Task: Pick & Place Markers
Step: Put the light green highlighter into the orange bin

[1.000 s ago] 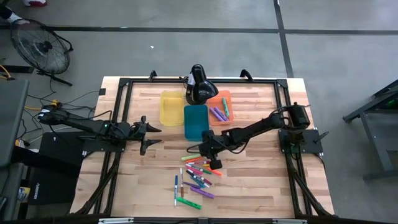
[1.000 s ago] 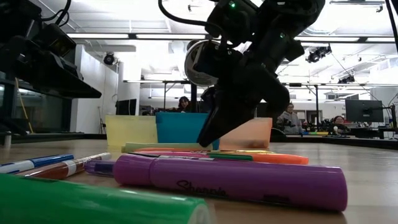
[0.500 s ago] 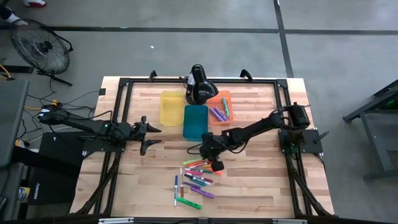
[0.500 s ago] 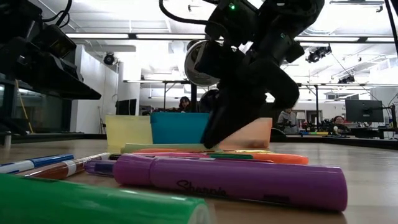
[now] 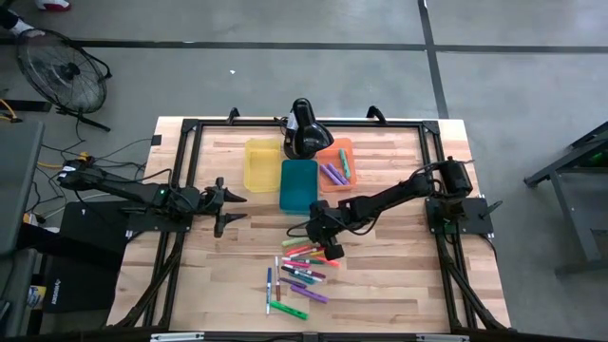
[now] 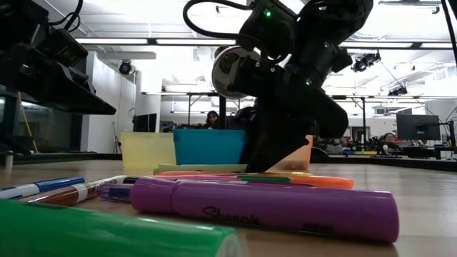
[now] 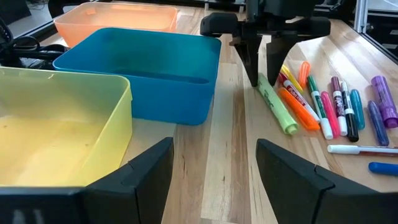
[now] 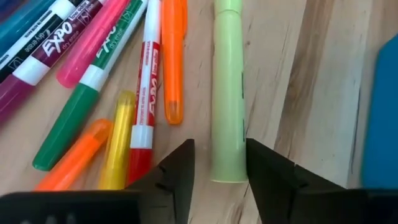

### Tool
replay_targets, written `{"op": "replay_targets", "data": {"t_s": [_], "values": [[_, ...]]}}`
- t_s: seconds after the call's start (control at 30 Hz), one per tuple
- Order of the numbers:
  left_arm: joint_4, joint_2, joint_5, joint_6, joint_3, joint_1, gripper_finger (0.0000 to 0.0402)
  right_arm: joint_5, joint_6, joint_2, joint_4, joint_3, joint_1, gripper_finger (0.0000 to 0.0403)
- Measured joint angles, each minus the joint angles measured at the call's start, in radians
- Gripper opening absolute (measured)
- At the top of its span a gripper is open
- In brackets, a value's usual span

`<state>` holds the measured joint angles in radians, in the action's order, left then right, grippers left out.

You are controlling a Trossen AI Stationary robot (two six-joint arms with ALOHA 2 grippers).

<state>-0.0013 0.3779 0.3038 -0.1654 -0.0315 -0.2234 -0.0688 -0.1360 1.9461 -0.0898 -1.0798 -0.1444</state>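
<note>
At the pile's twelve-o'clock edge, the right gripper [image 8: 217, 163], fingers spread, should straddle the light-green marker [image 8: 227, 93] squarely before pinching.

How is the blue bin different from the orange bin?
The blue bin looks empty, while the orange bin holds a few purple and green markers. The blue bin sits nearer the loose marker pile; the orange bin sits farther back. Both are rectangular plastic bins, side by side.
</note>
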Motion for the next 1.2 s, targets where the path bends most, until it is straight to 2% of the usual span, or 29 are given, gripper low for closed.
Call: {"op": "replay_targets", "data": {"t_s": [0.2, 0.93, 1.2], "values": [[0.000, 0.000, 0.000, 0.000, 0.000, 0.000, 0.0224, 0.000, 0.003, 0.000, -0.001, -0.001, 0.000, 0.0065], [0.000, 0.000, 0.000, -0.001, 0.000, 0.000, 0.0224, 0.014, 0.051, -0.006, -0.004, -0.002, 0.000, 0.0065], [0.000, 0.000, 0.000, -0.003, 0.000, 0.000, 0.0224, 0.017, 0.073, -0.078, -0.032, -0.002, 0.000, 0.0065]]}}
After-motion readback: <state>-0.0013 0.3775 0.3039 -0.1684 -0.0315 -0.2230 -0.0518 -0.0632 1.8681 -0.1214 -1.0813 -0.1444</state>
